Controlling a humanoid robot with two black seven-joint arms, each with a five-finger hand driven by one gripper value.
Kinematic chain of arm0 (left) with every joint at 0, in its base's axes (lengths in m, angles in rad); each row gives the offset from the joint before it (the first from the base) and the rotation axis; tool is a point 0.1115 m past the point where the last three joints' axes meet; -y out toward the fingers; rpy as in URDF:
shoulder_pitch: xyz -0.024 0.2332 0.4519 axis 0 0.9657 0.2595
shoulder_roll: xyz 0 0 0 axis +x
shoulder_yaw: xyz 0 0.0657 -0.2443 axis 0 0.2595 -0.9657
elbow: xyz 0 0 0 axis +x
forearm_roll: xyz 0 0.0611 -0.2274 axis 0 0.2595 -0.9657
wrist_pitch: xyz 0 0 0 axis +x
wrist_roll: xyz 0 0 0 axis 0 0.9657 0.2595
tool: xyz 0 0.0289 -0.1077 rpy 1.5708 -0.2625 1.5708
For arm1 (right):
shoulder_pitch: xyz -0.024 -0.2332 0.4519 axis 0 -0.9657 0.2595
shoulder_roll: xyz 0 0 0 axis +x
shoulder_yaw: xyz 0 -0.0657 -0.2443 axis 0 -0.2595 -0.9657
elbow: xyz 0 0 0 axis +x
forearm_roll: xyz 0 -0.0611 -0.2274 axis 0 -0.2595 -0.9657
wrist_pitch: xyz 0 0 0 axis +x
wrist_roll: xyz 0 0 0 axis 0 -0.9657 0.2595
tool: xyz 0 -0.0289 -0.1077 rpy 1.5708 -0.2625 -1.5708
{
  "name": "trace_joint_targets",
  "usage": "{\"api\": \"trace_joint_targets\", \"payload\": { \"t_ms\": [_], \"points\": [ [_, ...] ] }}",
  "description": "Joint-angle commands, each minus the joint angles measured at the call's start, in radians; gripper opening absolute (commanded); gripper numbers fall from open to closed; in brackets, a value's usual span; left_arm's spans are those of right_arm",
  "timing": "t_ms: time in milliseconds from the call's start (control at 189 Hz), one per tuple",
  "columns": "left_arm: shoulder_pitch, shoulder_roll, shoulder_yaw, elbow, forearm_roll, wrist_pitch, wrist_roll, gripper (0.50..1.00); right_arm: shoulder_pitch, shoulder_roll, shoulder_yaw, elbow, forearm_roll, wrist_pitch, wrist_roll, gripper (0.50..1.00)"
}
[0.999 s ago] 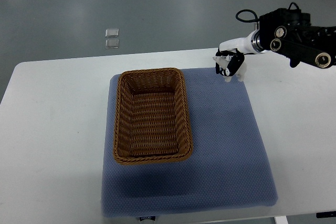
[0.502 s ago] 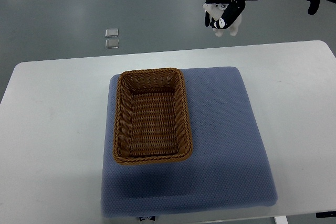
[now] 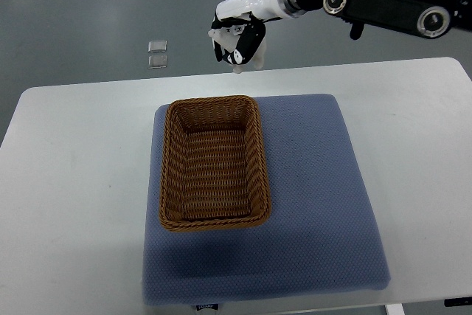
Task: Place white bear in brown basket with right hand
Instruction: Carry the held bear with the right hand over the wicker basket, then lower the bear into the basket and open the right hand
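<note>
Gripping the soft white bear [image 3: 237,64], right hand [image 3: 237,35] fingers curl; woven brown basket [image 3: 214,164] below.

Right hand [image 3: 237,37] grips the white bear [image 3: 243,58] — raised beyond the brown basket [image 3: 213,162].

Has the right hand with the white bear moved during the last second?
Yes. The right hand, gripping the white bear, moved up-left in the picture, from beside the brown basket to beyond its far rim.
</note>
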Motion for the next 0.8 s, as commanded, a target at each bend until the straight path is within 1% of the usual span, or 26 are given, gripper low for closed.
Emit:
{"api": "trace_joint_targets", "payload": {
  "t_ms": [0,122,243,354,793],
  "points": [
    [-0.002,0.000,0.000,0.000,0.000,0.000,0.000,1.000,-0.043,0.084,-0.006,-0.050,0.002,-0.026,0.000,0.500],
    [-0.002,0.000,0.000,0.002,0.000,0.000,0.000,1.000,-0.118,0.179,-0.006,-0.108,-0.001,-0.059,0.000,0.500],
    [-0.002,0.000,-0.001,0.002,0.000,0.000,0.000,1.000,-0.192,0.238,-0.003,-0.153,-0.002,-0.086,0.000,0.500],
    [-0.002,0.000,-0.001,0.002,0.000,0.000,0.000,1.000,-0.237,0.239,0.001,-0.185,-0.005,-0.117,0.000,0.500],
    [-0.002,0.000,-0.001,0.002,0.000,0.000,0.000,1.000,-0.364,0.239,0.002,-0.272,-0.015,-0.186,0.000,0.500]
  ]
}}
